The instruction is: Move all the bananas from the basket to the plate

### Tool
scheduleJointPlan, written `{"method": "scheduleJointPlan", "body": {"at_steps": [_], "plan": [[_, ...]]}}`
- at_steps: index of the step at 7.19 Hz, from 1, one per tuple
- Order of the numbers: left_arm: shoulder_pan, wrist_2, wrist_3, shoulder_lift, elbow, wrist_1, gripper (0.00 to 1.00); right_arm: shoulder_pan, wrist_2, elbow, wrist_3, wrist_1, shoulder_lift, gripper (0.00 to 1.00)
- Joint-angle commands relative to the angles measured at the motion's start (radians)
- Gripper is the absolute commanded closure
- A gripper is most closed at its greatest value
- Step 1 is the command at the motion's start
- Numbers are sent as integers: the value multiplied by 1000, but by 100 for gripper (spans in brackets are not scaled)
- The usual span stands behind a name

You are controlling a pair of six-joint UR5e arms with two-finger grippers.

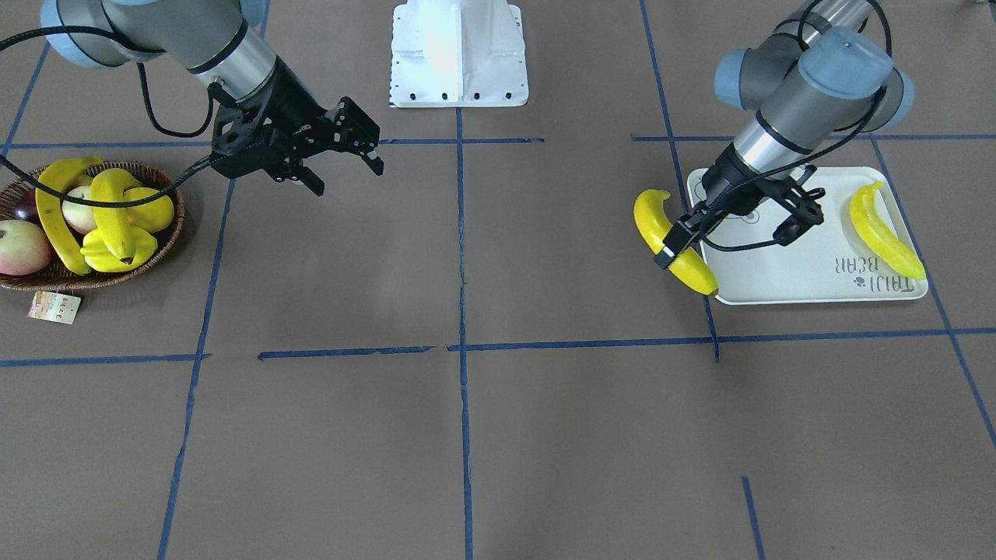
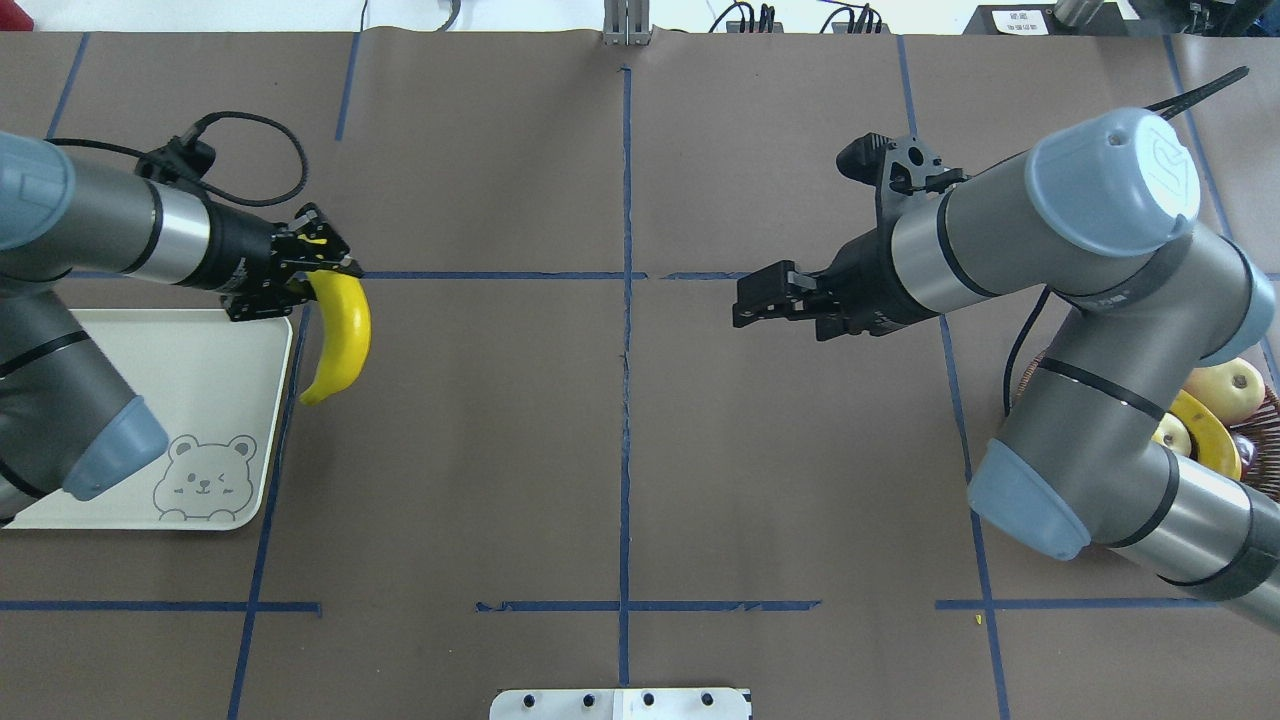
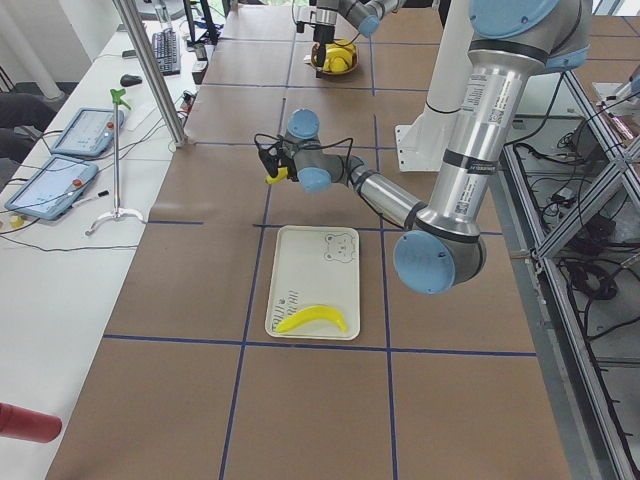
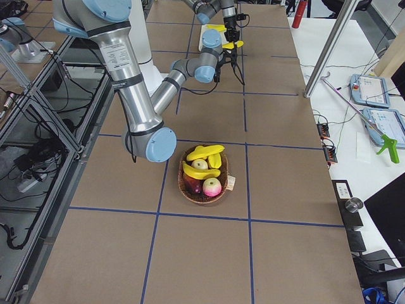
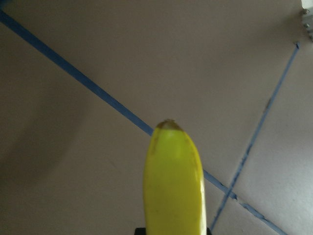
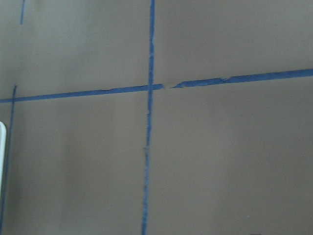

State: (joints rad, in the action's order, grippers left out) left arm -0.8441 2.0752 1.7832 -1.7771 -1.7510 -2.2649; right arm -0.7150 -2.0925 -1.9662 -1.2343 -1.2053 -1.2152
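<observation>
Overhead, basket [image 2: 1272,478] mostly behind right arm [image 2: 1090,425]

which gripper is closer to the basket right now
Right. The right gripper hovers near the basket; the left gripper is far across the table, holding a banana by the plate.

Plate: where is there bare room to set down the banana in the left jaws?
The wide middle of the plate is bare, from the lying banana to the rim beside the held banana. Only that outer edge strip is taken.
</observation>
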Motion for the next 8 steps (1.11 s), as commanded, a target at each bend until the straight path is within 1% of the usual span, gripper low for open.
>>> {"method": "scheduleJointPlan", "body": {"at_steps": [1,2,3,4,5,6,7,8], "plan": [[-50,45,-146,178,5,-1,100,-76,-30,-9,204,-72,-110,1],[-64,33,-192,232,20,-2,99,-131,-79,-23,322,-136,-145,1],[-104,36,-200,245,48,1,97,-174,-98,-55,422,-195,-189,1],[-121,33,-206,267,94,-13,96,-197,-98,-78,506,-248,-219,1],[-125,31,-266,289,125,-16,93,-205,-98,-103,571,-282,-243,1],[-171,33,-347,312,139,-15,91,-214,-98,-105,587,-284,-253,1],[-199,33,-408,314,160,-15,69,-215,-98,-106,587,-284,-254,1],[-199,33,-422,315,172,-16,52,-219,-98,-109,587,-284,-256,1]]}}
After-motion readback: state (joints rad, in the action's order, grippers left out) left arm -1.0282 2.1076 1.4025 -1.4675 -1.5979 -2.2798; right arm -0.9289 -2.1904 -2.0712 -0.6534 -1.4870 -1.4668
